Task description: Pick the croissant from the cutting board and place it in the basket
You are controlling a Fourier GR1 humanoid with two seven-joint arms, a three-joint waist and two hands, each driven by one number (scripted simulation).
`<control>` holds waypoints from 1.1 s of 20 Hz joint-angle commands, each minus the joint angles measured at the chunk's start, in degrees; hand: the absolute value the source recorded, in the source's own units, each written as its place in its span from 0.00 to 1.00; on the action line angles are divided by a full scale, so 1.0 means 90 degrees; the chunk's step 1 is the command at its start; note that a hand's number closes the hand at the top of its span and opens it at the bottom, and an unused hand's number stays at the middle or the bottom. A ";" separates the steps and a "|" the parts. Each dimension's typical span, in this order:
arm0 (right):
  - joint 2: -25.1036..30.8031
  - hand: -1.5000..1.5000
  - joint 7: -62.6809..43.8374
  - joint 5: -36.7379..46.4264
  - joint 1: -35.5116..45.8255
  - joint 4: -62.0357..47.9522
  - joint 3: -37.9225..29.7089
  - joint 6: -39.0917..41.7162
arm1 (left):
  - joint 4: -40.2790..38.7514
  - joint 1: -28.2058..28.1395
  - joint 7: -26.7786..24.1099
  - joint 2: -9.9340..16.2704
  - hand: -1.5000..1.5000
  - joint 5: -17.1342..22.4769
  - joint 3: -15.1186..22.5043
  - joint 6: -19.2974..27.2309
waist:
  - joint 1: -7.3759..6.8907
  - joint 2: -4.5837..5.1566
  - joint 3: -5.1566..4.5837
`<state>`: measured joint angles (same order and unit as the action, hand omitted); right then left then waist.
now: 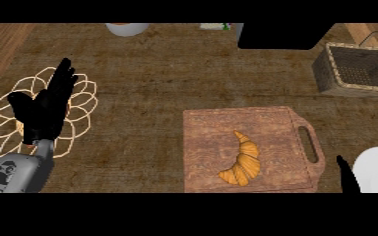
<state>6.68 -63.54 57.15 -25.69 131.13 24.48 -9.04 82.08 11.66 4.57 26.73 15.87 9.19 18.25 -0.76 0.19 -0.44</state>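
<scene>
A brown, mottled tabletop (148, 75) fills the head view, carrying everything else in frame. The wooden cutting board (214, 130) lies toward the lower right, its slotted handle on the right side. A woven basket (353, 70) with a dark mesh interior sits at the far right edge, well apart from the board and beyond its upper right corner. At the left, a pale wire trivet (83, 96) with looping petals lies flat on the surface. The left robot hand (44, 112) rests over that trivet on its grey forearm, fingers straight and spread, pointing away from the robot and holding nothing. A black block (284, 36) stands along the far edge, near the basket. The croissant (244, 162), golden and curved, lies on the cutting board's lower middle, untouched by either hand. A white round vessel (127, 28) shows partly at the far edge, with a small unclear item just right of it. Of the right robot hand (345, 176), only a dark sliver enters at the lower right corner beside a white shape; whether its fingers are spread or curled cannot be told.
</scene>
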 commanded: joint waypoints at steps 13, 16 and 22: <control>-0.0738 0.00 -0.1339 0.1223 0.1130 -0.1021 0.1129 -0.0601 | 0.0293 -0.0193 0.0317 -0.0162 0.50 -0.0208 -0.0272 -0.0135 | 0.0067 -0.0026 0.0050; -0.0739 0.00 -0.0986 0.1329 0.1334 -0.1821 0.1010 -0.1175 | 0.0190 0.0011 0.0382 -0.0223 0.50 -0.0351 -0.0244 -0.0172 | 0.0083 -0.0017 0.0051; -0.0740 0.00 -0.1170 0.1878 0.1104 -0.1677 0.1438 -0.1309 | 0.0392 0.0166 0.0653 -0.0266 0.50 -0.0545 -0.0324 -0.0045 | 0.0103 -0.0039 0.0050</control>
<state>0.31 -64.51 71.52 -15.59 115.45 34.97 -16.13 82.52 12.14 6.99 24.21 12.47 6.03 16.40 0.12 -0.01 0.00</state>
